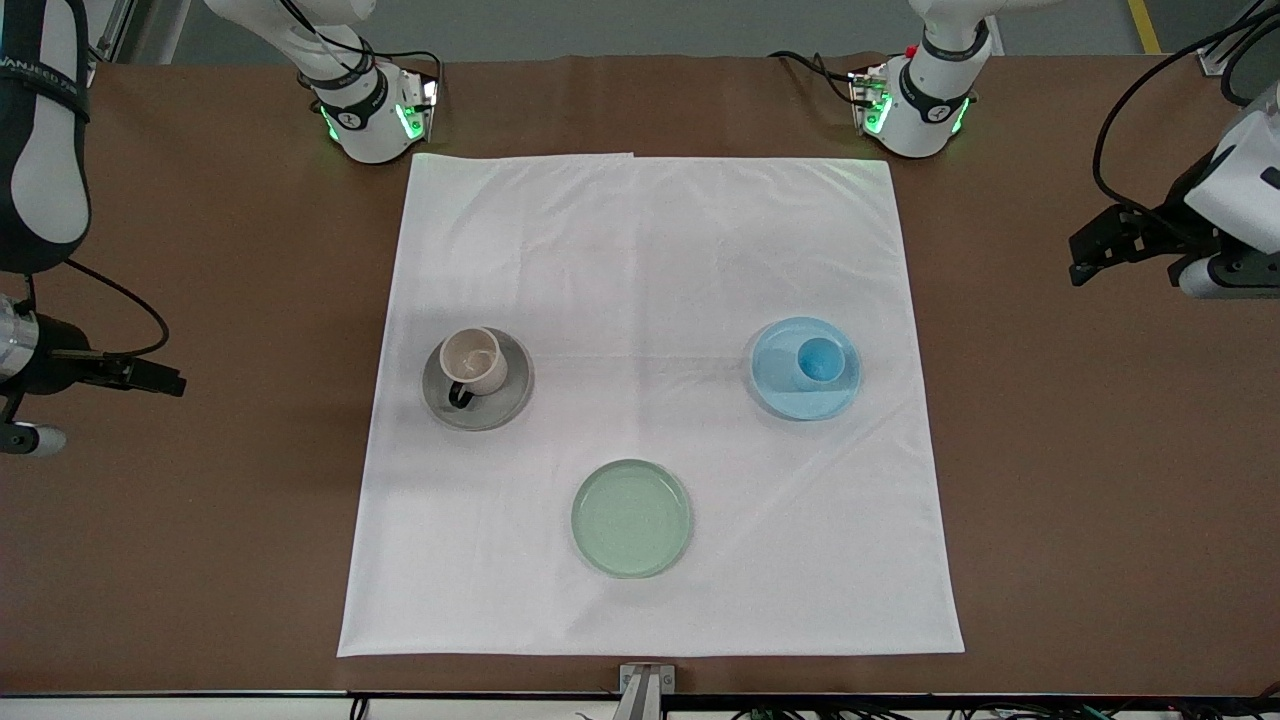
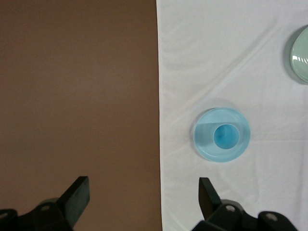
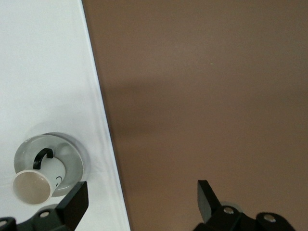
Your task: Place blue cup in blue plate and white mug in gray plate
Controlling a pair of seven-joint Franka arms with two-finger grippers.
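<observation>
Covering the table [image 1: 200,300], a white cloth [image 1: 650,250] bore three plates. Gray plate [image 1: 445,405] held the white mug [image 1: 474,361]; blue plate [image 1: 790,400] held the blue cup [image 1: 818,358]; green plate [image 1: 631,518] lay bare. Left gripper [image 2: 142,192] and right gripper [image 3: 142,196] were moving over bare table at their own ends, fingers spread, holding nothing. Judged: both placements complete; nothing further called for.

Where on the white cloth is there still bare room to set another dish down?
The widest bare patch on the white cloth runs from the arm bases down to the gray plate and the blue plate. A bare strip lies between those two plates, above the green plate. The white mug and blue cup fill their plates.
</observation>
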